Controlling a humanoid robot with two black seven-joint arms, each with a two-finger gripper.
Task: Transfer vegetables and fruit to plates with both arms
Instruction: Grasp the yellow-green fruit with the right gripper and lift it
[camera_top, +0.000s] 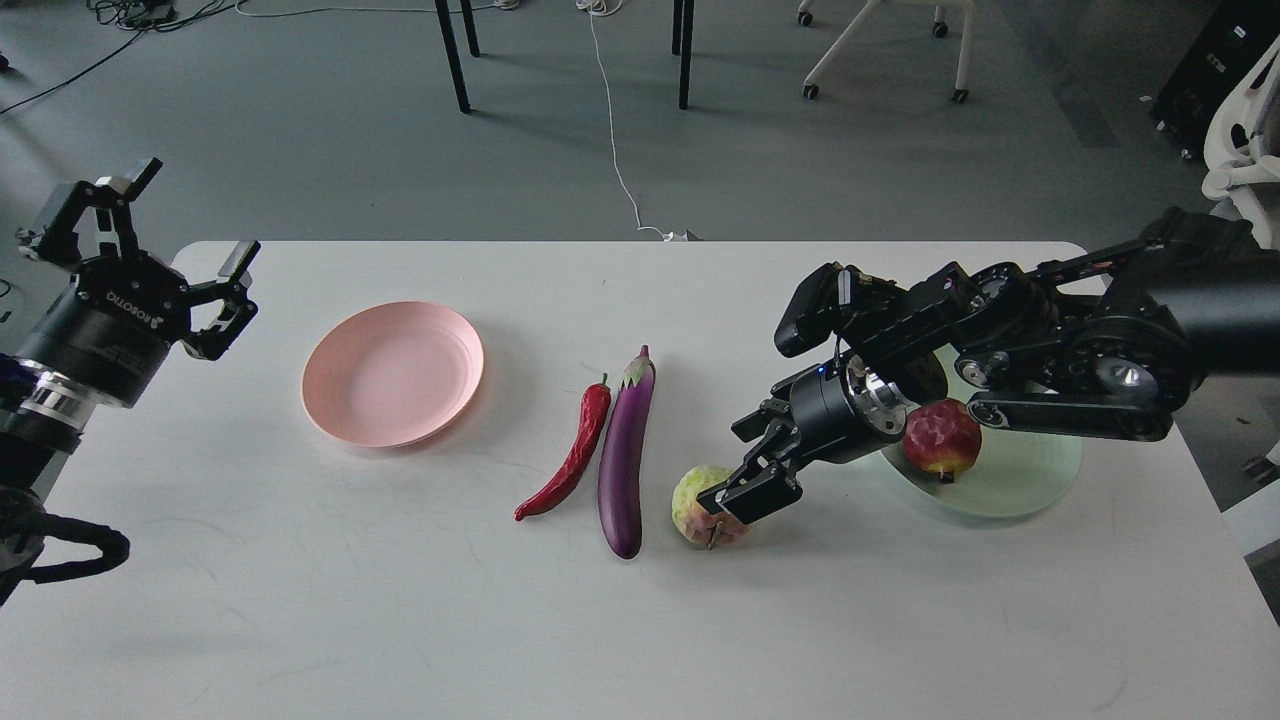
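Note:
The red chili (572, 452) and the purple eggplant (622, 455) lie side by side at the table's middle. The yellow-green fruit (697, 503) sits just right of them. My right gripper (752, 468) is open, held over this fruit's right side and partly covering it. The dark red pomegranate (942, 440) rests on the mint green plate (1030, 482), which my right arm partly hides. The pink plate (392, 373) is empty at the left. My left gripper (192, 213) is open and empty, raised by the table's far left corner.
The white table (640, 620) has its far edge just beyond the plates. Table legs, chair legs and a white cable (612, 130) are on the floor behind. The right arm's elbow (1130, 350) hangs over the table's right side.

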